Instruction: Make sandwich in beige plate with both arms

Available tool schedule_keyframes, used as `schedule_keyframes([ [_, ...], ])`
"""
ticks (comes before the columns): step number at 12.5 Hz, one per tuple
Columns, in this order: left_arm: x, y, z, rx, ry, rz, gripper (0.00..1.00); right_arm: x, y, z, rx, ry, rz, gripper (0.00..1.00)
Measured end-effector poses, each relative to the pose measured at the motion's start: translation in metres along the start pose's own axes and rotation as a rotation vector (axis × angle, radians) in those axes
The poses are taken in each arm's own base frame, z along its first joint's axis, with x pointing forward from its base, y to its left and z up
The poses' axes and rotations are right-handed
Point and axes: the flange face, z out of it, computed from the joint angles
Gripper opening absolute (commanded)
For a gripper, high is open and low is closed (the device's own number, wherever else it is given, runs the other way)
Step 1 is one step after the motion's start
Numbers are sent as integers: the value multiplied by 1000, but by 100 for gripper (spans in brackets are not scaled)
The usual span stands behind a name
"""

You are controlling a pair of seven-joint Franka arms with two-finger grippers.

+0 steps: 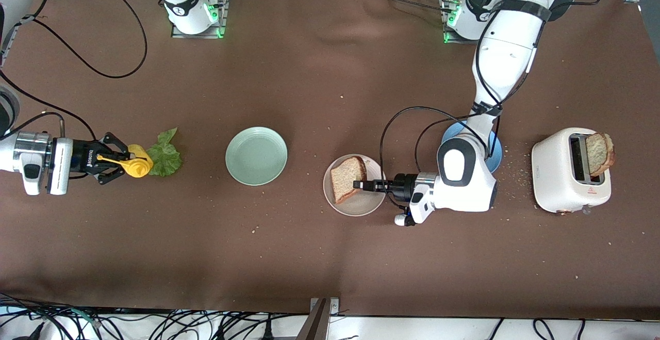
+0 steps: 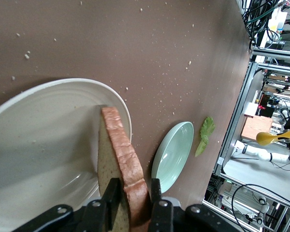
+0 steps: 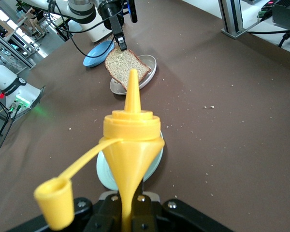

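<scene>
One brown toast slice [image 1: 346,178] leans tilted in the beige plate [image 1: 361,207]. My left gripper [image 1: 358,184] is shut on its crust edge. The left wrist view shows the fingers [image 2: 155,193] pinching the slice [image 2: 122,159] over the plate [image 2: 43,140]. A second slice [image 1: 600,154] sticks out of the toaster. The lettuce leaf [image 1: 165,155] lies on the table toward the right arm's end. My right gripper [image 1: 124,162] is shut on the yellow squeeze bottle [image 1: 138,162], which is beside the lettuce. In the right wrist view [image 3: 132,203] the bottle [image 3: 133,140] has its cap hanging open.
A mint-green plate [image 1: 256,155] sits between the lettuce and the beige plate. A blue plate [image 1: 496,150] lies under the left arm. A white toaster [image 1: 559,175] stands at the left arm's end. Crumbs are scattered on the brown cloth.
</scene>
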Motion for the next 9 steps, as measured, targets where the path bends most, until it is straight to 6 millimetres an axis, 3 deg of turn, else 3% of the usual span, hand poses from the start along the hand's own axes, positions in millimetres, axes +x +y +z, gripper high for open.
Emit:
schedule_keyframes([
  [5, 6, -3, -14, 77, 18, 36, 100, 24, -2, 26, -23, -47, 29, 0],
  [7, 8, -7, -23, 143, 18, 61, 100, 44, -6, 47, -56, -107, 45, 0],
  [9, 14, -15, -46, 239, 36, 76, 100, 75, -13, 77, -120, -198, 36, 0],
])
